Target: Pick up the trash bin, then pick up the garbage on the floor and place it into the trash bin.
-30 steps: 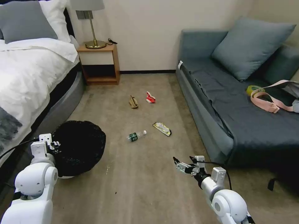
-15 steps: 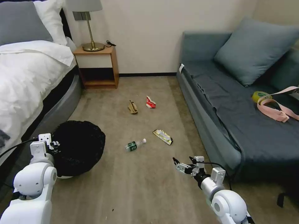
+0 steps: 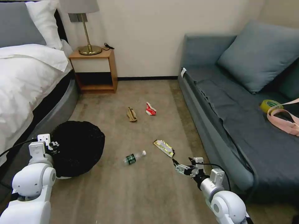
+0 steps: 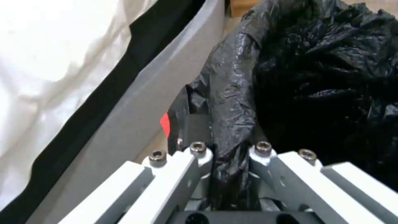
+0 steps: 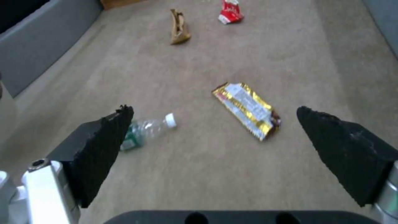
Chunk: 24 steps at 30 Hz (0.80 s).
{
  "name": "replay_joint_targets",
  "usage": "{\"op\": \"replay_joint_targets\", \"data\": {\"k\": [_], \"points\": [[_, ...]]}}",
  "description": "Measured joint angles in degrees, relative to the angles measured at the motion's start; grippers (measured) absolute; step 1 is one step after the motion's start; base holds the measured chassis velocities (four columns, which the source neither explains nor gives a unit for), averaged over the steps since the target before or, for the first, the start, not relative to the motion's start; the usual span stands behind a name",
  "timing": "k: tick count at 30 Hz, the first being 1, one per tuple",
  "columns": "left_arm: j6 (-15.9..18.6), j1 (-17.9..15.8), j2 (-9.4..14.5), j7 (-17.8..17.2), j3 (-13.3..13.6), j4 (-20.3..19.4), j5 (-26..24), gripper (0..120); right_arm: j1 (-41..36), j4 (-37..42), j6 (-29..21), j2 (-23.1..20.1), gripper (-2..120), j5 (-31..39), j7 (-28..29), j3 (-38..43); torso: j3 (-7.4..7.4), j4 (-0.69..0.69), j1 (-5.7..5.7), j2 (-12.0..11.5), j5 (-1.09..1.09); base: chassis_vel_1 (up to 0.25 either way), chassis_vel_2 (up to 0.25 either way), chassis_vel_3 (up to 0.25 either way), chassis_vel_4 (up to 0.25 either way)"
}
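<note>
The trash bin (image 3: 78,149), white with a wrinkly black bag, stands at my lower left beside the bed. My left gripper (image 3: 52,145) is shut on its bag-covered rim (image 4: 232,102). The garbage lies on the carpet ahead: a clear bottle (image 3: 134,157) with a green label, a yellow-black wrapper (image 3: 164,147), a red-white carton scrap (image 3: 150,109) and a tan paper scrap (image 3: 131,114). My right gripper (image 3: 180,166) hovers open just this side of the wrapper (image 5: 248,110), with the bottle (image 5: 147,130) by one of its fingers (image 5: 104,140).
A bed (image 3: 25,81) runs along the left, with a wooden nightstand (image 3: 93,71) and lamp at the back wall. A blue-grey sofa (image 3: 236,118) lines the right, holding a cushion, a yellow tape roll (image 3: 270,105) and a pink strap. Open carpet lies between them.
The whole head picture has shifted, so the camera has moved: the litter now sits lower and nearer, the sofa farther right. Both grippers keep their pose, the left still holding the bin.
</note>
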Motion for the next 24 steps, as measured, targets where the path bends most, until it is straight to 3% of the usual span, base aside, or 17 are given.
{"op": "replay_joint_targets", "data": {"k": [24], "points": [[-0.5, 0.4, -1.1, 0.9, 0.5, 1.7, 0.3, 4, 1.2, -2.4, 0.7, 0.0, 100, -1.9, -1.5, -2.4, 0.0, 0.0, 0.01, 0.0, 0.0, -0.162, 0.156, 0.161, -0.158]]}}
